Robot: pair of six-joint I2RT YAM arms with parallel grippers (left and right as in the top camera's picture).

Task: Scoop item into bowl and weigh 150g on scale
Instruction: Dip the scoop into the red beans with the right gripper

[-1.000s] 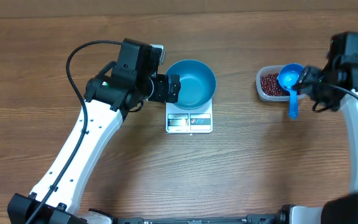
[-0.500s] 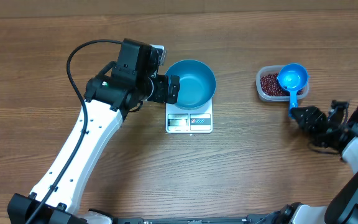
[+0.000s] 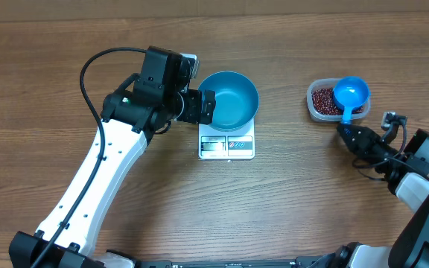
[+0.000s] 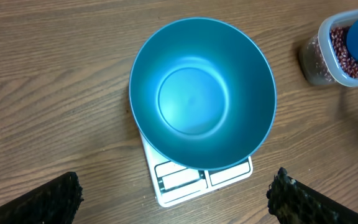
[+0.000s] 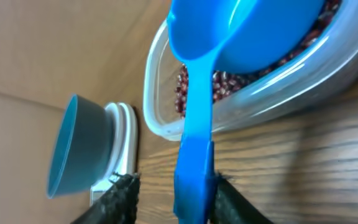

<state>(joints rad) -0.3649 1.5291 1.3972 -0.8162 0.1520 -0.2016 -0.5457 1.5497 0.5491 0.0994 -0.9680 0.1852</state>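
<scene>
The blue bowl [image 3: 229, 99] sits empty on the white scale [image 3: 226, 147]; the left wrist view looks down into the bowl [image 4: 201, 99], with the scale [image 4: 185, 180] showing under its near side. My left gripper [image 3: 205, 106] hovers at the bowl's left rim, open and empty. The red-brown beans [image 3: 321, 99] fill a clear tub [image 3: 313, 112]. A blue scoop [image 3: 350, 93] rests on the tub with its handle [image 5: 194, 155] pointing toward my right gripper [image 3: 352, 136]. The right gripper [image 5: 174, 182] straddles the handle: one finger touches it, the other stands off with a gap.
Bare wooden tabletop [image 3: 296, 186] surrounds the scale and tub. The left arm [image 3: 103, 171] runs diagonally across the left half of the table. A black cable [image 3: 88, 82] loops above it.
My right gripper left the spot above the tub, dropped to handle height in front, then slid in around the scoop handle while its jaws narrowed. The left arm stayed still.
</scene>
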